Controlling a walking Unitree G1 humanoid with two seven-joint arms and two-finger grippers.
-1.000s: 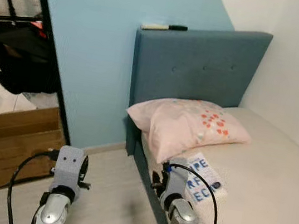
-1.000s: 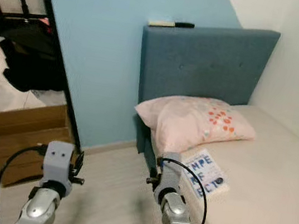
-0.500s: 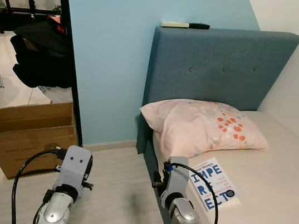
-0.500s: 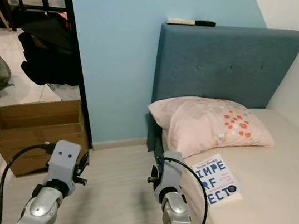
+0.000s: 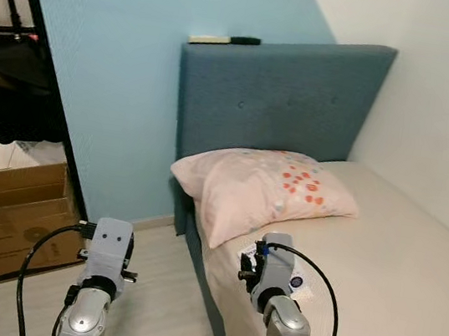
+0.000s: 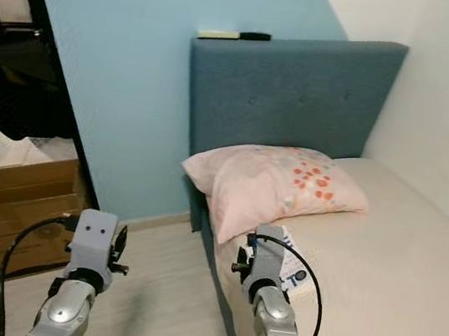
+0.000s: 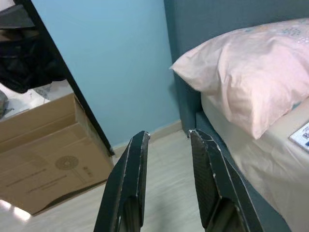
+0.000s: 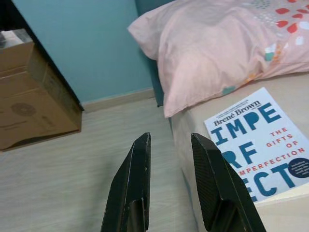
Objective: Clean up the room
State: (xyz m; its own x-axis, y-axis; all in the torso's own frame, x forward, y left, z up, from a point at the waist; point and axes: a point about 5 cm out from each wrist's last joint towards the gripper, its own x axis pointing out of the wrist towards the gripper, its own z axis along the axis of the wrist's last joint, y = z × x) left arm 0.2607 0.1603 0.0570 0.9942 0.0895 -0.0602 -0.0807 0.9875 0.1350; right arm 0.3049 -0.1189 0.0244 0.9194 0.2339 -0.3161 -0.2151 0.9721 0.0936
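- While its two black fingers stand spread with nothing between them, the right end effector (image 8: 169, 183) hangs over the near edge of the bed (image 5: 396, 261), just above the floor-side rim of the mattress
- Just beside those fingers a blue-and-white book (image 8: 260, 150) lies flat on the bed, its cover reading "Brené Brown" and "The Gifts of Imperfection"; in the head views most of it is hidden behind the right wrist
- Just short of the book's far corner, a pink pillow (image 5: 259, 190) with red and teal spots leans toward the blue-grey headboard (image 5: 281, 100)
- On top of the headboard rests one flat item, pale at one end and dark at the other, too small to identify
- Off to the robot's left, the left end effector (image 7: 169, 183) is held over the pale wooden floor (image 5: 152, 309), fingers also parted and empty
- Beyond it a brown cardboard box (image 5: 6, 216) sits by the light blue wall (image 5: 111, 75), next to a dark doorway edge
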